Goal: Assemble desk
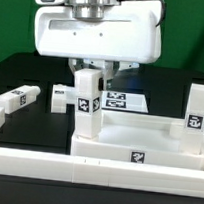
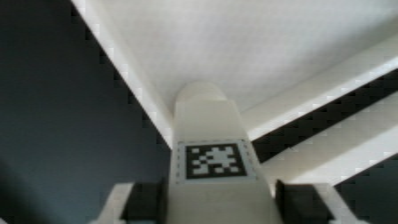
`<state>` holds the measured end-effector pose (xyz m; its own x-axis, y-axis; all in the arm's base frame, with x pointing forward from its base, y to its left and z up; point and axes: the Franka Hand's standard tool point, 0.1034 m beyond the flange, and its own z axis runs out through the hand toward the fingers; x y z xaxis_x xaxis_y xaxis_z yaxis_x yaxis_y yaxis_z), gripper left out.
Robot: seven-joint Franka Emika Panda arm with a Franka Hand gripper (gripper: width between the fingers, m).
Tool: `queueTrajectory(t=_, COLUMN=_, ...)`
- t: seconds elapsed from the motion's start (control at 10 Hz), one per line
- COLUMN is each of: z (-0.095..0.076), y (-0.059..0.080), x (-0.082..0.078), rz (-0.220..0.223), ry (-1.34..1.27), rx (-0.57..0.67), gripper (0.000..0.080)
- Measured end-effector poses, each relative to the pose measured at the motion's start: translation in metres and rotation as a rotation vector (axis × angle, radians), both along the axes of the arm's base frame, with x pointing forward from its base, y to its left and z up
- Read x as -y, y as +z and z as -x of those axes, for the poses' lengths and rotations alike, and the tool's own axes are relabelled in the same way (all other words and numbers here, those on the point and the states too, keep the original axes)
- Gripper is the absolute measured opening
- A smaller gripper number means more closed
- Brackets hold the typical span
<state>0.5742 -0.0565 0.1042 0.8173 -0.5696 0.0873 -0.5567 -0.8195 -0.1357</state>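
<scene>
Upright leg (image 1: 86, 101), top gripped in hand (image 1: 94, 72)

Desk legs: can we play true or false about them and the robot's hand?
1. The gripper is clamped on a held leg that points straight up. True.
2. All four legs are standing up. False: two loose legs lie flat on the table, toward the exterior view's left.
3. A standing leg is upright at the panel's corner on the exterior view's right. True.
4. The panel is black. False: it is white, and the table under it is black.
5. The held leg carries a black-and-white tag. True.
</scene>
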Motion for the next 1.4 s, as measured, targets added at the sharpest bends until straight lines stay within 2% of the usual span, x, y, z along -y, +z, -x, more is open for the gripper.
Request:
queueTrajectory(t=0.2, z=-0.0021, y=0.0, x=-0.0042, rz=-0.014, ry=-0.12, rx=0.003, gripper=0.0288)
queueTrajectory(t=0.3, z=-0.0021, y=0.0, x=-0.004, rz=-0.013, ry=-0.11, rx=0.004, gripper=0.034)
queueTrajectory(t=0.5, z=-0.0024, y=0.0001, x=-0.0049, rz=-0.007, ry=-0.07, rx=0.007, gripper=0.0591)
queueTrajectory(t=0.6, z=-0.0029, y=0.0002, x=-0.0066, rz=0.0, ry=-0.027, rx=0.009, gripper=0.0591)
queueTrajectory(t=0.7, z=-0.0034, y=-0.0003, x=-0.0098, rz=0.014, ry=0.037, rx=0.011, gripper=0.0637)
queueTrajectory(t=0.8, z=-0.0043, y=-0.001, x=-0.0097, rz=0.037, ry=0.181, rx=0.016, gripper=0.0646)
queueTrajectory(t=1.4, z=-0.0058, y=-0.0043, x=-0.0044, rz=0.129, ry=0.748, rx=0.04, gripper=0.0649)
